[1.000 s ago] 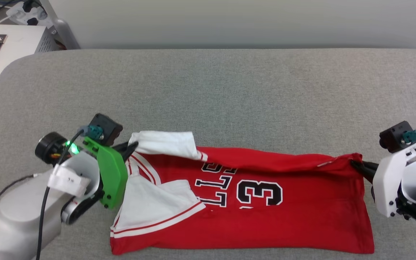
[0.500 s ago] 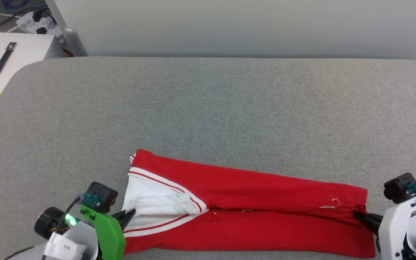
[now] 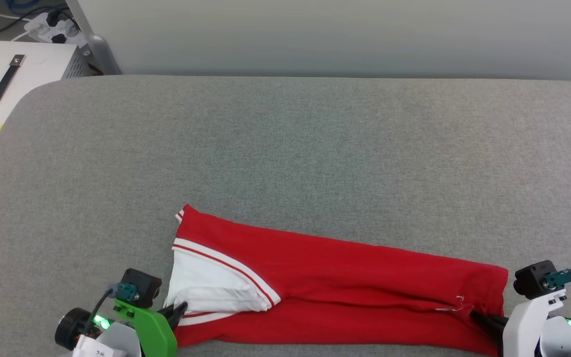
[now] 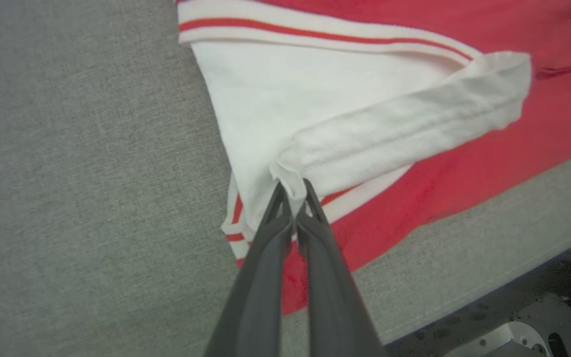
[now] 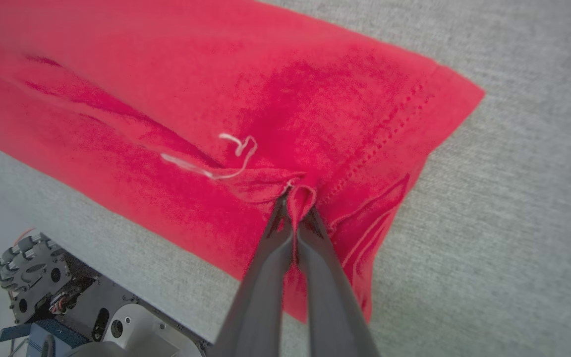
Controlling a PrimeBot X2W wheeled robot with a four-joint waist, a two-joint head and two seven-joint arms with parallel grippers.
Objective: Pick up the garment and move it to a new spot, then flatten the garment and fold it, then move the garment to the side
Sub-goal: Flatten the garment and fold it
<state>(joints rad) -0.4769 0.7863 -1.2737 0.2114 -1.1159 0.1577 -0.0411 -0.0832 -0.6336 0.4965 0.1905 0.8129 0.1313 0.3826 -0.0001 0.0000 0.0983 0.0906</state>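
1. We find the garment [image 3: 345, 292] folded lengthwise into a long red band on the grey bench [image 3: 285, 148]. It lies close to the near edge, and its far edge slants down toward the right of the head view.
2. The left pincer [image 3: 179, 311] stands at the garment's left end. Its fingers are pressed together on a bunch of the white sleeve [image 3: 216, 285], and the left wrist view shows the cloth nipped between the tips.
3. The sleeve lies doubled over the red body, with striped trim above and below it.
4. The right pincer [image 3: 479, 317] stands at the garment's right end. It is clamped on a pinch of red cloth beside the stitched hem [image 5: 389, 129], and the right wrist view shows the fabric gathered between the tips.
5. The garment spans the gap between the two pincers, one at each end, both low by the near edge of the bench.
6. A loose pale thread [image 5: 216, 158] lies on the red cloth just beside the right pincer's tips.
7. A white case [image 3: 37, 64] with a black handle stands beyond the bench's far left corner, well apart from the garment.
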